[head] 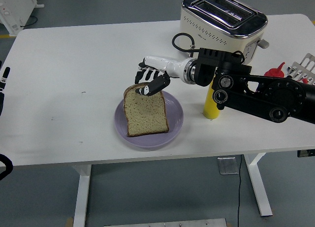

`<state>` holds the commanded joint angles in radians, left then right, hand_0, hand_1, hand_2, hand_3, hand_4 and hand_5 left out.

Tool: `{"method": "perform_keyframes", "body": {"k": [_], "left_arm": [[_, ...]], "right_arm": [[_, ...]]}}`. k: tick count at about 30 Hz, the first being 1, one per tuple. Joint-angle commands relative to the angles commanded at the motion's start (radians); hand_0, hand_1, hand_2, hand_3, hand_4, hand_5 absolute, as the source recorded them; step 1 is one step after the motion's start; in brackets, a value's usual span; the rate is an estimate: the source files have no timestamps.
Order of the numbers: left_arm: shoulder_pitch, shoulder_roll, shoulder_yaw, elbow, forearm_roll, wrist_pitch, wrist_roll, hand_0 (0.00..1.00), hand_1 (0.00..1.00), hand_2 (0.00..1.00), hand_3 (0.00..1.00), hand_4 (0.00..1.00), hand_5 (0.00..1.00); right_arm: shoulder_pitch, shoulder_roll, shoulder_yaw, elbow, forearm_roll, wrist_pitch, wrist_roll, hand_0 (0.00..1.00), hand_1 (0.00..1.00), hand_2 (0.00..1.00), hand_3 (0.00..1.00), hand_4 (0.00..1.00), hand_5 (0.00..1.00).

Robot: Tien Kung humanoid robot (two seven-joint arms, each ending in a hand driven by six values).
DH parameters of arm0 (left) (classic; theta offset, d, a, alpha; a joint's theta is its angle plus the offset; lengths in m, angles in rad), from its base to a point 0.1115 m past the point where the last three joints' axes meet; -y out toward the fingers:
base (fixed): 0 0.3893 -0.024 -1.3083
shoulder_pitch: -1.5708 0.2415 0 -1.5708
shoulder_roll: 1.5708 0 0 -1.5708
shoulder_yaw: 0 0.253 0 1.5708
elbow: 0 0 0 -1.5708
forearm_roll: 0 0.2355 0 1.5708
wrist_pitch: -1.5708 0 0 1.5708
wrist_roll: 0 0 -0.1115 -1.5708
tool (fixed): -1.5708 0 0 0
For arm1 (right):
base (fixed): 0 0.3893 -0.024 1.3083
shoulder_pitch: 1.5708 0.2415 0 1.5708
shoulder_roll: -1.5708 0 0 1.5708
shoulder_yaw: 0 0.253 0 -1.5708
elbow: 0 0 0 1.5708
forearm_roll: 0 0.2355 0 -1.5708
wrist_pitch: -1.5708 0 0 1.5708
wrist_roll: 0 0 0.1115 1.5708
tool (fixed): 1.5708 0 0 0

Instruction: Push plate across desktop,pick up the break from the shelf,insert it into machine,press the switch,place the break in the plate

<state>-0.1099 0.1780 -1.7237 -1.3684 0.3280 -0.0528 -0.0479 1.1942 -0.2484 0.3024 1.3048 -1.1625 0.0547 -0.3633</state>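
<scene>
White table (74, 79), plate (173, 131), toaster (221, 20), yellow bottle (212, 106)

Likely a robotics lab, grey floor (123, 5), height-adjustable white table (74, 64), white equipment (15, 10)

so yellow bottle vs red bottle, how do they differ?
The yellow bottle stands just behind the right arm, partly hidden by it; the red bottle sits farther right, beside the rack, with only its top showing. The yellow bottle looks taller and shows a plain cylindrical body; of the red bottle only a pointed nozzle top shows. Both stand upright on the table on the robot's right side, near the toaster.
</scene>
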Motion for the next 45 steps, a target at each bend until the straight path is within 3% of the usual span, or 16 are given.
{"method": "perform_keyframes", "body": {"k": [1,10,16,22,24,25,30,31,36,37,38,43,44,45], "left_arm": [[0.000,0.000,0.000,0.000,0.000,0.000,0.000,0.868,0.819,0.875,0.777,0.706,0.998],[-0.001,0.001,-0.001,-0.002,0.001,0.000,0.000,0.868,0.818,0.873,0.775,0.706,0.998],[0.001,0.001,-0.001,-0.003,0.001,0.001,0.000,0.868,0.818,0.873,0.776,0.706,0.998],[0.003,0.002,-0.003,-0.006,0.002,0.000,0.000,0.867,0.818,0.872,0.776,0.706,0.998],[0.005,0.003,-0.006,-0.007,0.001,0.000,-0.001,0.867,0.818,0.872,0.776,0.706,0.998],[0.006,0.003,-0.007,-0.008,0.001,0.000,-0.001,0.868,0.817,0.872,0.776,0.707,0.998],[0.010,0.004,-0.011,-0.009,0.000,-0.001,0.000,0.868,0.817,0.872,0.776,0.707,0.998],[0.010,0.003,-0.011,-0.009,0.000,-0.001,0.000,0.868,0.818,0.873,0.776,0.706,0.998],[0.011,0.002,-0.012,-0.012,0.000,0.000,0.000,0.868,0.818,0.873,0.776,0.706,0.998],[0.012,0.002,-0.012,-0.012,0.000,0.000,0.000,0.868,0.818,0.873,0.776,0.706,0.998],[0.013,0.002,-0.013,-0.013,0.000,0.000,0.000,0.867,0.818,0.872,0.776,0.707,0.998],[0.016,0.003,-0.016,-0.016,-0.001,0.000,0.000,0.867,0.818,0.872,0.776,0.707,0.998],[0.016,0.004,-0.016,-0.017,-0.002,0.000,0.000,0.867,0.817,0.872,0.775,0.706,0.998],[0.017,0.005,-0.017,-0.017,-0.002,0.000,0.000,0.867,0.817,0.872,0.775,0.706,0.998]], "right_arm": [[0.000,-0.001,0.007,0.001,-0.006,-0.006,0.001,0.755,0.793,0.812,0.794,0.737,0.285],[-0.002,-0.016,0.118,0.023,-0.075,-0.071,0.012,0.755,0.792,0.810,0.795,0.738,0.290],[-0.032,-0.036,0.234,0.070,-0.083,-0.169,0.051,0.764,0.791,0.807,0.799,0.726,0.298],[-0.085,-0.065,0.380,0.117,0.041,-0.293,0.171,0.783,0.788,0.811,0.803,0.685,0.302],[-0.105,-0.077,0.438,0.122,0.103,-0.338,0.221,0.783,0.788,0.811,0.803,0.685,0.302],[-0.118,-0.082,0.472,0.122,0.141,-0.359,0.247,0.787,0.780,0.808,0.800,0.636,0.303],[-0.193,-0.088,0.621,0.119,0.303,-0.438,0.356,0.787,0.780,0.808,0.800,0.636,0.303],[-0.206,-0.088,0.648,0.118,0.332,-0.446,0.375,0.790,0.771,0.795,0.798,0.555,0.371],[-0.304,-0.097,0.796,0.085,0.483,-0.470,0.469,0.790,0.771,0.795,0.798,0.555,0.371],[-0.324,-0.101,0.823,0.074,0.510,-0.467,0.484,0.790,0.771,0.795,0.798,0.555,0.371],[-0.348,-0.105,0.857,0.064,0.543,-0.461,0.499,0.808,0.788,0.800,0.817,0.508,0.470],[-0.458,-0.121,0.996,0.044,0.667,-0.427,0.539,0.808,0.788,0.800,0.817,0.508,0.470],[-0.482,-0.123,1.025,0.045,0.689,-0.418,0.545,0.844,0.806,0.822,0.824,0.500,0.531],[-0.502,-0.125,1.050,0.046,0.707,-0.412,0.550,0.844,0.806,0.822,0.824,0.500,0.531]]}}
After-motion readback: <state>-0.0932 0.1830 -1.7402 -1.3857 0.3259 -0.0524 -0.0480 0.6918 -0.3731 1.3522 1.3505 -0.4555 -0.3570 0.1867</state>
